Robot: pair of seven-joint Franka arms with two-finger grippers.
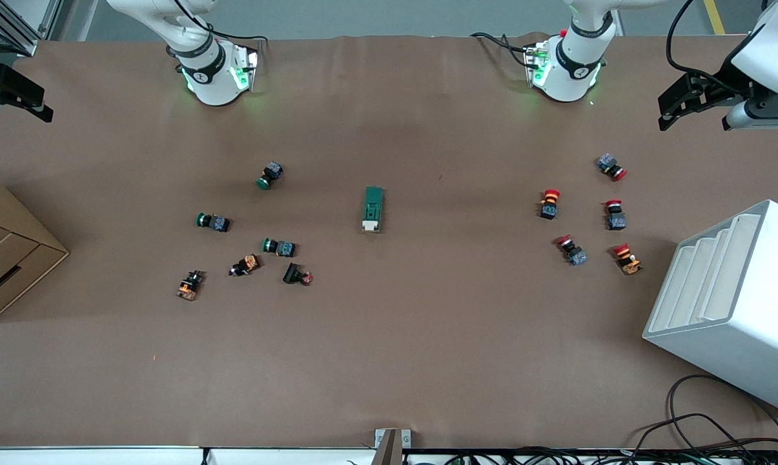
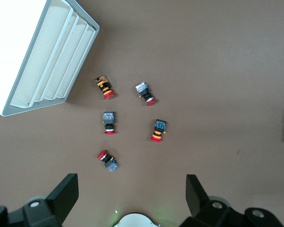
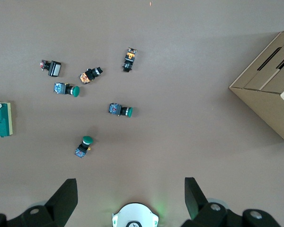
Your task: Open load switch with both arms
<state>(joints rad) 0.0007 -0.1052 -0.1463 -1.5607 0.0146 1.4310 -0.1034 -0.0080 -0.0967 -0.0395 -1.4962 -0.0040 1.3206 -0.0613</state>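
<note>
We have not begun: the load switch [image 1: 372, 208] lies untouched mid-counter, while our left pincer [image 2: 132, 196] and right pincer [image 3: 131, 196] hover high, spread wide.

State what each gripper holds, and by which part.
Nothing is held. The left gripper and right gripper are both open and empty, high over the table; the load switch lies untouched.

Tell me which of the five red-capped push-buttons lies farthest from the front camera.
The red-capped push-button nearest the left arm's base end, lying apart from the other four, which sit nearer the camera in a loose square beside the white rack.
</note>
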